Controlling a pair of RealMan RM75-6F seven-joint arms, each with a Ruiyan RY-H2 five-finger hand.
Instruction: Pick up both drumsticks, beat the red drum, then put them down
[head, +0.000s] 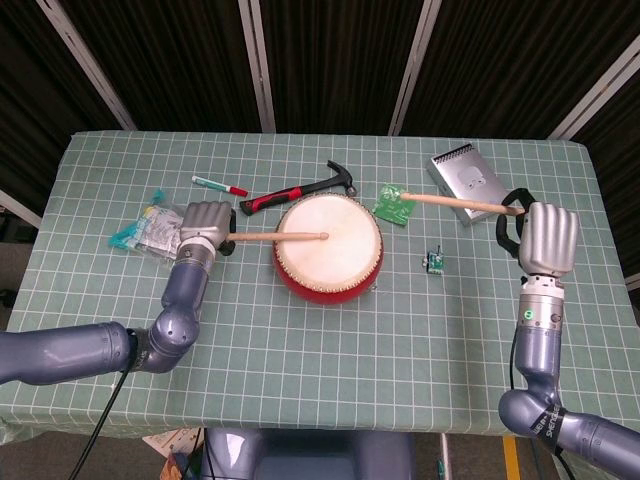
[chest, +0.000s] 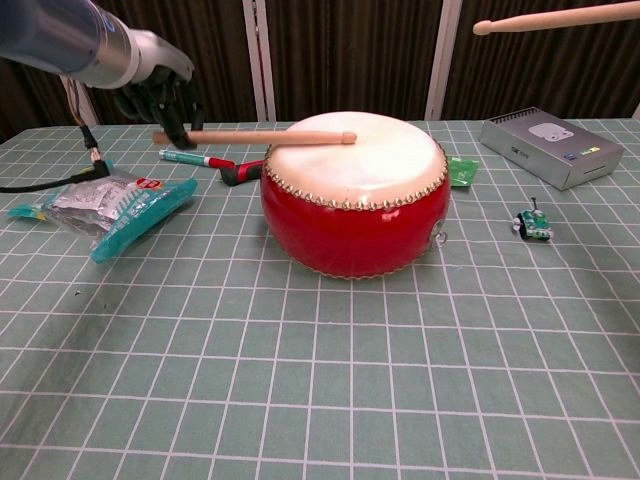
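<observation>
The red drum (head: 328, 245) (chest: 352, 220) with a pale skin stands mid-table. My left hand (head: 205, 226) (chest: 160, 85) grips one wooden drumstick (head: 275, 237) (chest: 255, 136) to the drum's left; the stick lies nearly level and its tip rests on the drumhead. My right hand (head: 551, 238) holds the other drumstick (head: 455, 203) (chest: 560, 18) raised high to the right of the drum, its tip pointing towards the drum, well above the skin. In the chest view the right hand itself is out of frame.
A hammer (head: 305, 188) and a marker pen (head: 220, 186) lie behind the drum. A snack packet (head: 150, 230) (chest: 105, 205) lies at the left. A grey box (head: 462, 178) (chest: 550, 148), a green circuit board (head: 393, 206) and a small green toy (head: 435, 262) (chest: 533, 222) are at the right.
</observation>
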